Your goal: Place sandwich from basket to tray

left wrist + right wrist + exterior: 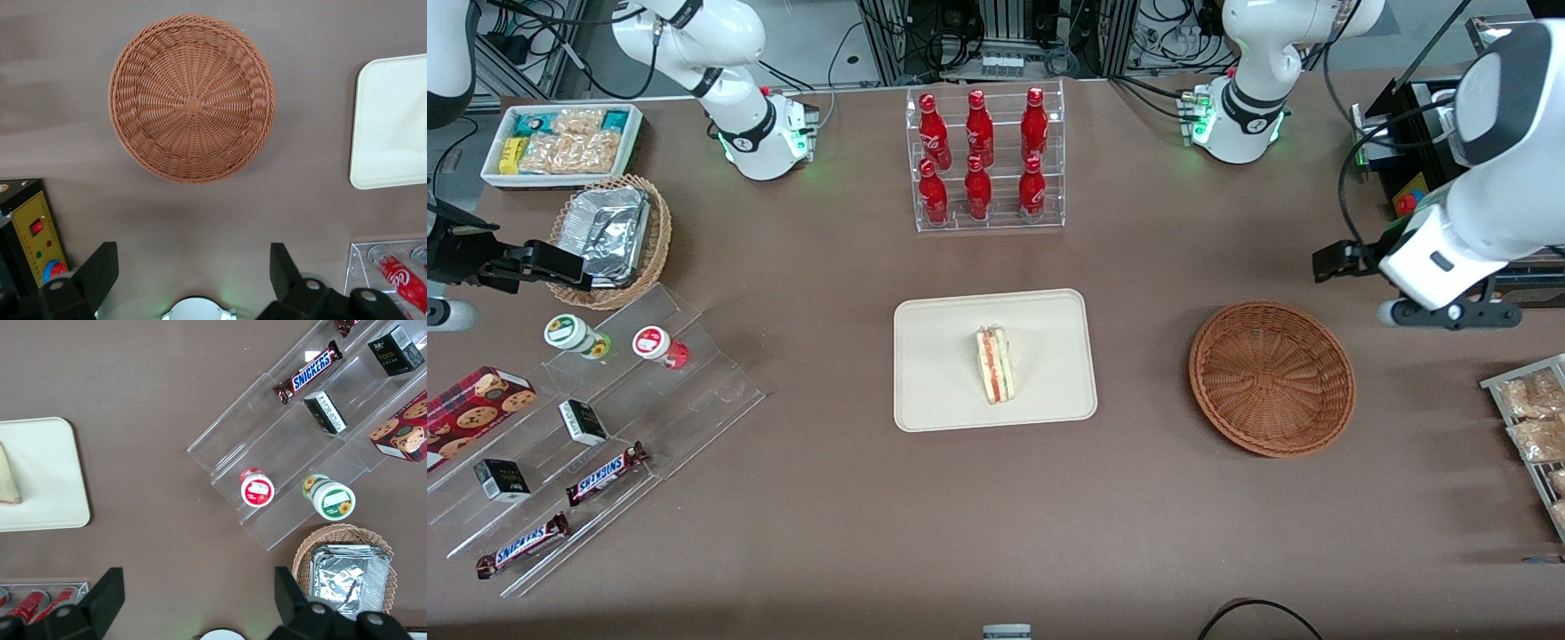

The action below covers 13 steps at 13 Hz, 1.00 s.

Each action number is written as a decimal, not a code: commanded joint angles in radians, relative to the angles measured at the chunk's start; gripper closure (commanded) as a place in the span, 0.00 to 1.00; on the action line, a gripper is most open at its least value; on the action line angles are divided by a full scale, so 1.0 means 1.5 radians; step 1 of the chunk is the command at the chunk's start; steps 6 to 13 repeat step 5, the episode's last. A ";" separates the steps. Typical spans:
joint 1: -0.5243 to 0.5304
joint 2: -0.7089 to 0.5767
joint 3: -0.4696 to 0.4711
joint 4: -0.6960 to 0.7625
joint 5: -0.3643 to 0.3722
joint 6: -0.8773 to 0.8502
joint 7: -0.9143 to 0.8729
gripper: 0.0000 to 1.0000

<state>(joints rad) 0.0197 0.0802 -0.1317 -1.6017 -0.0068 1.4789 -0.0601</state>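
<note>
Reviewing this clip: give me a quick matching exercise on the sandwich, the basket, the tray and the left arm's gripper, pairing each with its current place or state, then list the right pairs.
Things:
1. sandwich
2. basket
3. tray
4. gripper

States:
A. empty, toward the working arm's end of the table
B. open, holding nothing, raised above the table close to the basket
C. lying on the tray
D. in the middle of the table, nearer the front camera than the rack of red bottles

Pairs: 1-C, 2-A, 3-D, 4-B
</note>
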 commanded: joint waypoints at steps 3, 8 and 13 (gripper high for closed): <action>0.035 -0.031 -0.009 0.010 0.001 -0.053 0.022 0.00; 0.033 -0.031 -0.006 0.032 0.000 -0.070 0.022 0.00; 0.033 -0.031 -0.006 0.032 0.000 -0.070 0.022 0.00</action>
